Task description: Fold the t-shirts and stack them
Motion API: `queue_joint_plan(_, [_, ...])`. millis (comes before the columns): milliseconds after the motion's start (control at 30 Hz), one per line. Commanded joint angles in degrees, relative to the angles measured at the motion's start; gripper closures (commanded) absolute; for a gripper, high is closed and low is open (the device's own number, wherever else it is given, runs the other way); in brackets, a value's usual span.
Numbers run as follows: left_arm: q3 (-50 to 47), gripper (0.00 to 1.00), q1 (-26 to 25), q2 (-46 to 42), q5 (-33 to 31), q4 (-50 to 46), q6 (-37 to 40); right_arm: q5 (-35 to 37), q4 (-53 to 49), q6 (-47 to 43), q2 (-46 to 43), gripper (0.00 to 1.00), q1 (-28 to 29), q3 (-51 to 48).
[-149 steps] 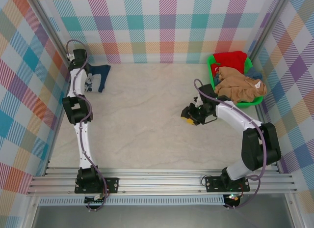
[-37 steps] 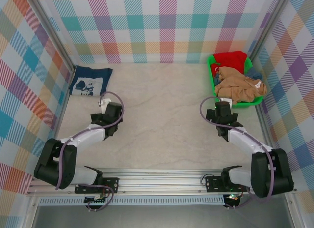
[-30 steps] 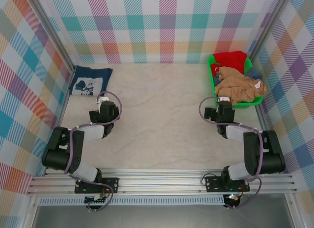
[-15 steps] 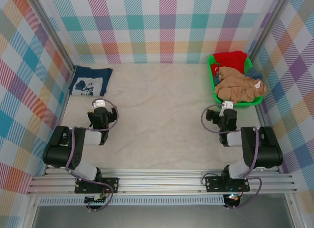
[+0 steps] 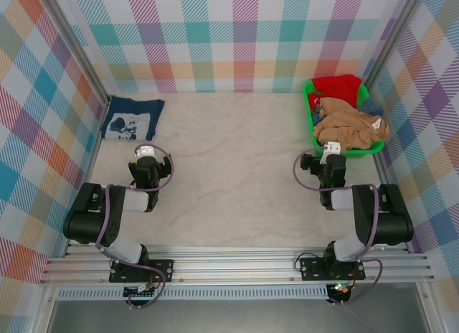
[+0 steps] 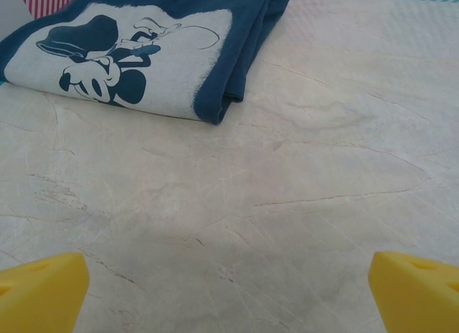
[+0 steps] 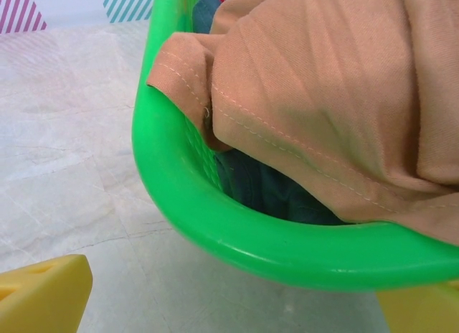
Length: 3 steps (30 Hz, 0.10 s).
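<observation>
Spread wide, yellow fingertips [image 6: 43, 290] of left gripper [image 6: 229, 293] low over pale marble-patterned tabletop [image 6: 308, 204], folded dark navy cloth t-shirt with white cartoon print [image 6: 143, 53] lying just ahead. Likewise spread, right gripper [image 7: 229, 304] facing rim of bright green plastic basket [image 7: 215, 229] heaped with tan-brown t-shirt [image 7: 337, 96], blue t-shirt [image 7: 265, 189], red t-shirt [image 5: 337, 85]

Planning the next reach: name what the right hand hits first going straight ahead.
Likely the near rim of the green basket, close before the open right hand, the tan t-shirt draped over it.

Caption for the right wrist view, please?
Open right tool faces the green basket, a tan shirt draped over its rim.
</observation>
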Motion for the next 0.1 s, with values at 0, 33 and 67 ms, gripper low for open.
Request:
queue_joint_plan(0, [-0.2,0.0,0.2,0.1,0.9,2.1,0.6,-1.4,1.3,-1.2,0.5,0.0,0.2,1.0])
queue_joint_plan(33, [-0.2,0.0,0.3,0.1,0.9,2.1,0.5,-1.4,1.6,-1.1,0.4,0.0,0.1,0.8])
queue_joint_plan(67, [-0.2,0.0,0.3,0.1,1.0,2.2,0.5,-1.4,1.5,-1.2,0.3,0.0,0.1,0.8])
